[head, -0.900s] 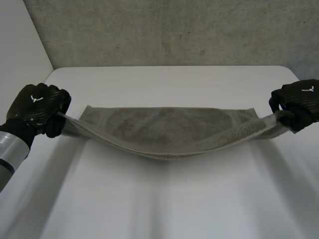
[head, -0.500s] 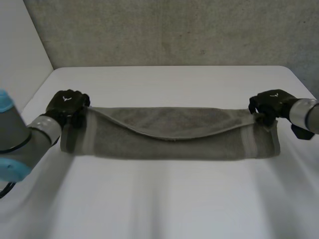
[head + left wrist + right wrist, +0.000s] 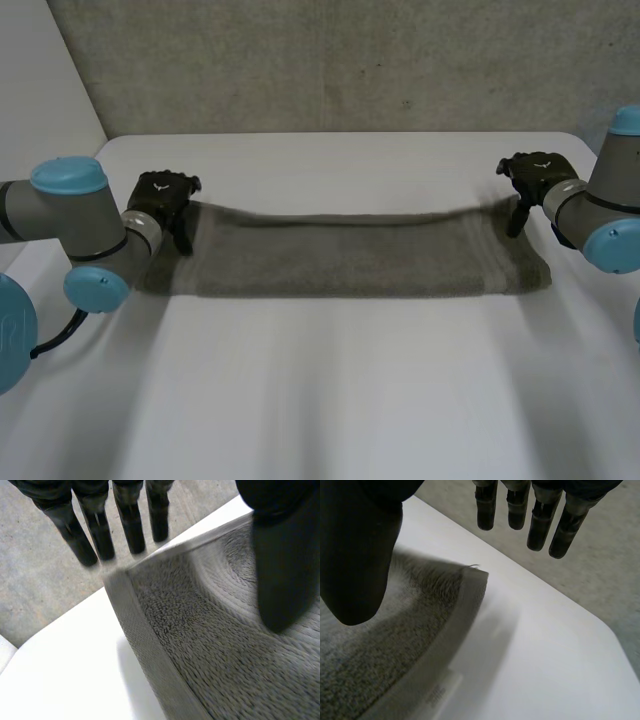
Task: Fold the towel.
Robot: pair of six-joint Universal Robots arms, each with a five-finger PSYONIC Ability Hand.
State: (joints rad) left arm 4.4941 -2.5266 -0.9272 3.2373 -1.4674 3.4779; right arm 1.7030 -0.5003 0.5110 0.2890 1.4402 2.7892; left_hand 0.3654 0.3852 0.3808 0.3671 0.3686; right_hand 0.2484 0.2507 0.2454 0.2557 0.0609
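Observation:
A grey towel point(image 3: 350, 255) lies across the white table point(image 3: 330, 390) as a long band, doubled over on itself. My left hand point(image 3: 160, 195) hovers at its far left corner. In the left wrist view the fingers point(image 3: 100, 535) are straight and spread away from the thumb point(image 3: 280, 555), and the towel's corner point(image 3: 150, 595) lies loose just below the fingertips. My right hand point(image 3: 535, 172) is at the far right corner. Its fingers point(image 3: 540, 520) are straight too, and the thumb point(image 3: 355, 540) stands clear above the towel's corner point(image 3: 465, 590). Both hands are open.
A grey concrete wall point(image 3: 330, 60) lies beyond the table's far edge point(image 3: 330, 134). Both forearms reach in from the sides, the left arm point(image 3: 70, 225) and the right arm point(image 3: 610, 200). Bare white table spreads in front of the towel.
Both hands carried the towel's near edge away from me to its far edge, doubling it over. The towel has sunk flat, and both hands have let go of the corners.

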